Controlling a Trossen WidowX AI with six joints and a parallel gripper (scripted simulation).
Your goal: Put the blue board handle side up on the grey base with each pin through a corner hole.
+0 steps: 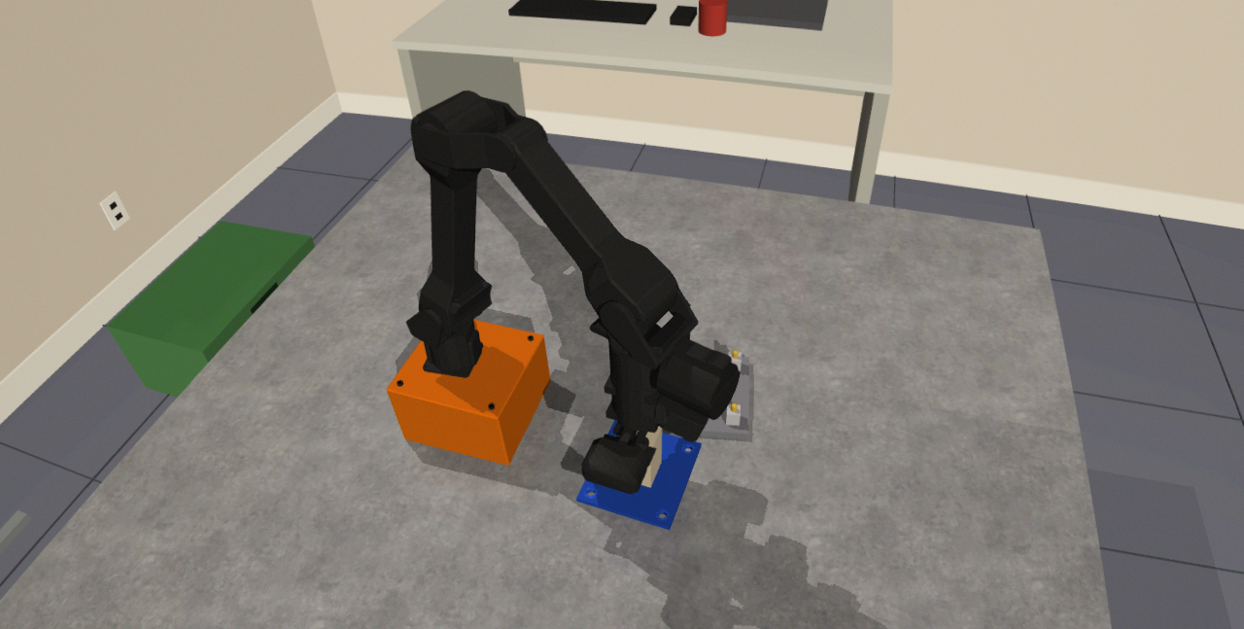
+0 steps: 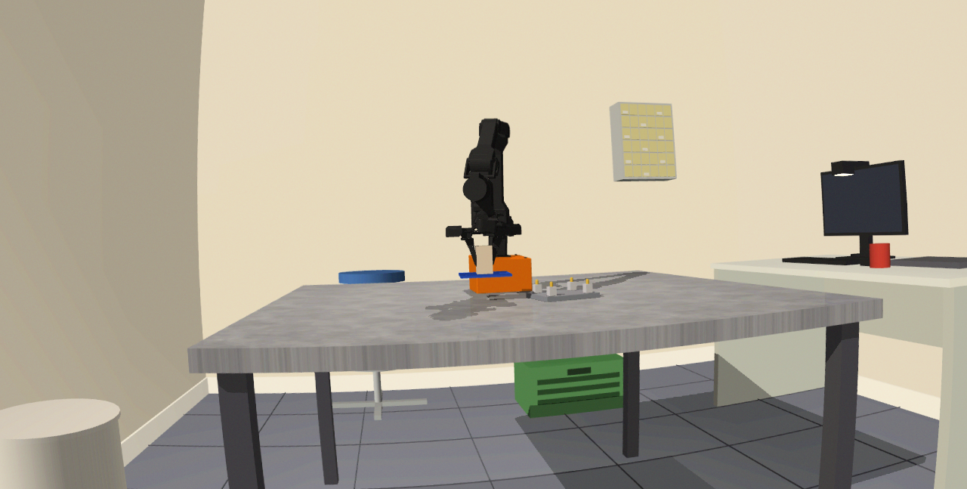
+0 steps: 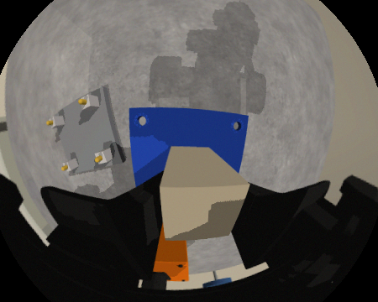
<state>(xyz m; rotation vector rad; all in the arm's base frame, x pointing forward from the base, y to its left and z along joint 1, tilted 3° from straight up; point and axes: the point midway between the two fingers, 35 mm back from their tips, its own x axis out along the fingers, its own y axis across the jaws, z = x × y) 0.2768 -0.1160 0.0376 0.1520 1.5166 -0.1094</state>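
"Above the table (image 1: 913,346) (image 2: 378,323) (image 3: 290,126), what do you have?"

"My gripper (image 1: 633,460) (image 2: 483,259) (image 3: 191,174) pinches the handle (image 1: 652,460) (image 2: 483,260) (image 3: 203,210) of one blue board (image 1: 673,486) (image 2: 496,275) (image 3: 189,127), up beside one grey base (image 1: 743,429) (image 2: 566,296) (image 3: 86,138)."

"Which step?"

"Carrying, I think. Next I should go higher, move over, and turn it to match."

"Count?"

"Four posts, four gold pins. I see three holes from the top; the fourth is hidden."
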